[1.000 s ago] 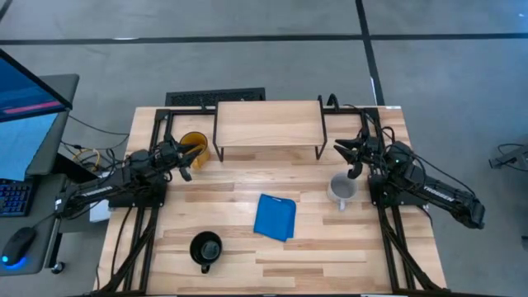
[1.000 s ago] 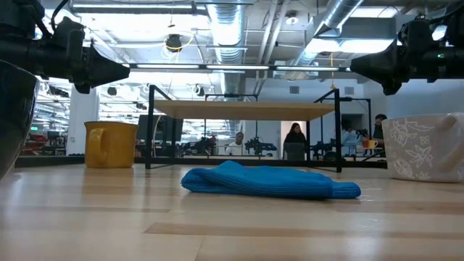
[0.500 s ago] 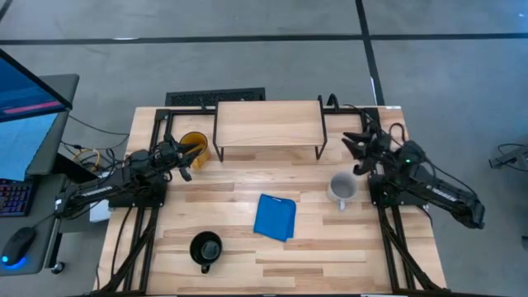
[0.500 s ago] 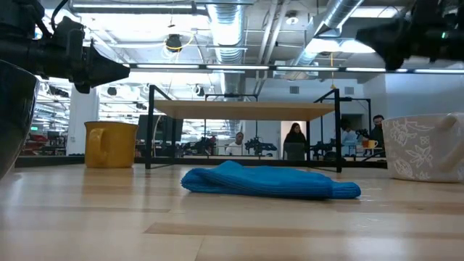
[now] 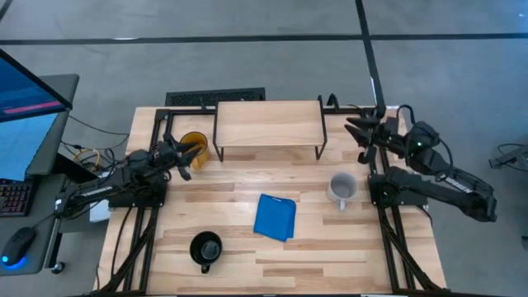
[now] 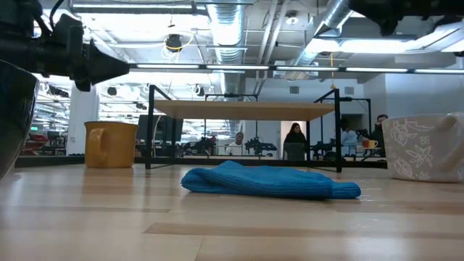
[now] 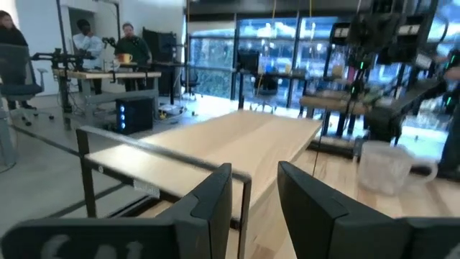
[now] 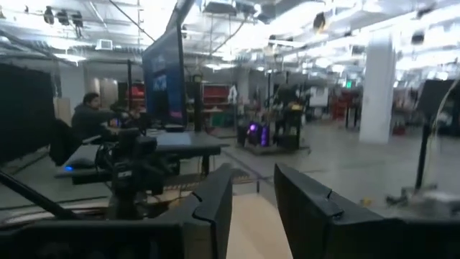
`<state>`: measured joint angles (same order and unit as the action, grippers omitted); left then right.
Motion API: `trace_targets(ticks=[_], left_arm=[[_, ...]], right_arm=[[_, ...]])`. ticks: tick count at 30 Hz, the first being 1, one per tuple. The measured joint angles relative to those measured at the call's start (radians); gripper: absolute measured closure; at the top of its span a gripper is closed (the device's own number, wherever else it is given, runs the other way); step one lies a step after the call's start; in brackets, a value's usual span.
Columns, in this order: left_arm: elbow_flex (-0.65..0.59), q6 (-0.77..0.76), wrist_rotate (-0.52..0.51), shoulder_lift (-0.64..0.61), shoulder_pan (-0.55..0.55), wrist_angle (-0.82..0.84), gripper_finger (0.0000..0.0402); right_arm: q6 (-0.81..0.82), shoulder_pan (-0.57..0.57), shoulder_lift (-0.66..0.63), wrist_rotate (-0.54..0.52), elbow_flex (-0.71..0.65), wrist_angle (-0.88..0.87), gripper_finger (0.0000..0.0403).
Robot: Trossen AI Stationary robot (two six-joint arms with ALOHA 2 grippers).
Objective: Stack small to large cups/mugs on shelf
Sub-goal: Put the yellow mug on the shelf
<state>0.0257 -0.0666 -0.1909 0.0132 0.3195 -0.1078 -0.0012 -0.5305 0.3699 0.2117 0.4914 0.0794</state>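
The yellow-orange mug [image 5: 195,147] [image 6: 110,143] stands upright on the table, left of the shelf [image 5: 268,122] [image 6: 243,109]. The light grey mug [image 5: 343,187] [image 6: 424,147] stands upright on the table, near and to the right of the shelf. The black mug [image 5: 205,247] stands upright near the front edge. My left gripper [image 5: 183,162] [image 7: 255,180] is open and empty, above and just left of the yellow mug. My right gripper [image 5: 357,139] [image 8: 251,180] is open and empty, high up beyond the grey mug, by the shelf's right end.
A folded blue cloth [image 5: 275,216] [image 6: 268,181] lies on the table between the black and grey mugs. The shelf's top board bears nothing. A black object [image 5: 216,98] lies behind the table's far edge. People sit in the room beyond the table.
My right gripper has risen and drawn away from the grey mug toward the table's far right corner, staying open and leaving the top of the low view. The grey mug has stayed where it was.
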Motion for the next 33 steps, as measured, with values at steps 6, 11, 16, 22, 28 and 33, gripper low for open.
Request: trace_targets(ticks=[6, 11, 16, 22, 28, 33], left_arm=[[0.0, -0.022, 0.0, 0.0, 0.0, -0.143, 0.0297], [0.001, 0.032, 0.0, 0.0, 0.0, -0.192, 0.0297], [0.075, 0.042, 0.019, 0.0, 0.0, -0.123, 0.0297], [0.254, 0.078, 0.028, 0.0, 0.0, 0.163, 0.0297], [0.362, 0.085, 0.021, 0.0, 0.0, 0.34, 0.0297], [0.383, 0.085, 0.02, 0.0, 0.0, 0.378, 0.0297]], right_arm=[[0.028, 0.0, 0.098, 0.002, 0.011, 0.003, 0.0276], [0.028, 0.0, 0.149, 0.004, 0.011, 0.011, 0.0276], [0.036, 0.0, 0.195, 0.004, 0.011, 0.013, 0.0276], [0.088, 0.0, 0.229, 0.004, 0.011, 0.059, 0.0276], [0.091, 0.0, 0.241, 0.004, 0.011, 0.101, 0.0276], [0.14, 0.0, 0.24, 0.021, 0.011, 0.137, 0.0276]])
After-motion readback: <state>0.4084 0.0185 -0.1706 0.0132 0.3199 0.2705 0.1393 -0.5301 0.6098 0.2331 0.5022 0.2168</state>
